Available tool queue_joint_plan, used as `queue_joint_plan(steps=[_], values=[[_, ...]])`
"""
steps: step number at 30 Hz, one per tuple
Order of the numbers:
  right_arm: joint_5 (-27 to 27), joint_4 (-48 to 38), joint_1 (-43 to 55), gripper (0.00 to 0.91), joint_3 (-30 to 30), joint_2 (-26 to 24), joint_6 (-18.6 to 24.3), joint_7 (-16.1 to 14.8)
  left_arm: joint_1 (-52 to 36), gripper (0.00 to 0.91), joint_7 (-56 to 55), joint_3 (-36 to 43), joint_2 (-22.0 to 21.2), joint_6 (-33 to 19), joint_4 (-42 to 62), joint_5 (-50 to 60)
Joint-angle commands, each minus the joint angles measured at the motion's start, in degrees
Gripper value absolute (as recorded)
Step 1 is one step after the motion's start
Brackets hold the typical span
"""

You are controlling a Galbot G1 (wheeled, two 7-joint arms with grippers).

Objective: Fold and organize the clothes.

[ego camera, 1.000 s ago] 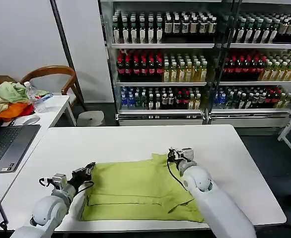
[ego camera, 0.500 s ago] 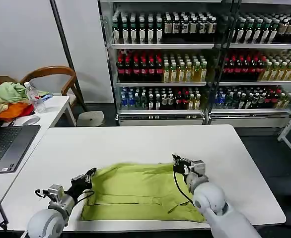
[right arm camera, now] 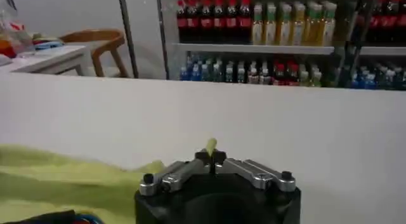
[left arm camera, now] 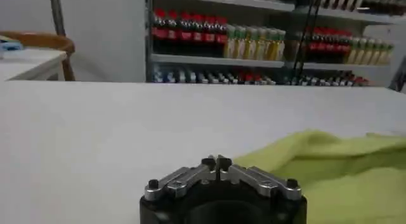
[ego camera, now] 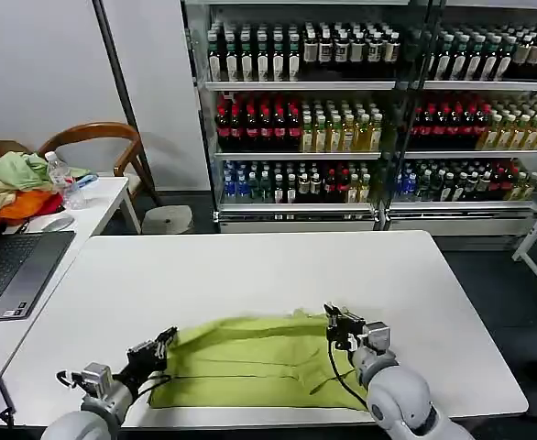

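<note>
both jaws were pinched together: right gripper [ego camera: 334,323] clamped on the t-shirt [ego camera: 250,362] edge, left gripper [ego camera: 158,341] at the opposite corner; cloth stretched lengthwise between them, low on the table [ego camera: 250,266]

On the white table [ego camera: 250,266] lies one lime T-shirt [ego camera: 250,362] with two grippers at it, left gripper [ego camera: 163,342] and right gripper [ego camera: 334,323]; beside that table stand one laptop [ego camera: 12,266] and one wooden chair [ego camera: 99,137].

We are in a shop-like test room: glass-fronted drink shelves [ego camera: 369,119] packed with bottles stand behind our white bench [ego camera: 250,275], a laptop [ego camera: 12,266] alongside.
</note>
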Motion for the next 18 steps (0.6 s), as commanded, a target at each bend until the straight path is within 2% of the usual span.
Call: queue_joint_plan(steps=[1, 10, 18], values=[[-0.5, 2.02, -2.32, 0.0, 0.83, -0.49, 0.03, 0.06, 2.23, 0.05, 0.02, -0.42, 0.06, -0.17, -0.73, 0.55], [-0.23, 6.03, -5.27, 0.0, 1.94, -1.48, -0.07, -0.04, 1.44, 0.05, -0.01, -1.09, 0.68, -0.12, -0.6, -0.12], [-2.16, 4.43, -6.71, 0.0, 1.41, -1.53, 0.77, -0.54, 0.7, 0.05, -0.01, -0.95, 0.52, -0.02, -0.42, -0.11]])
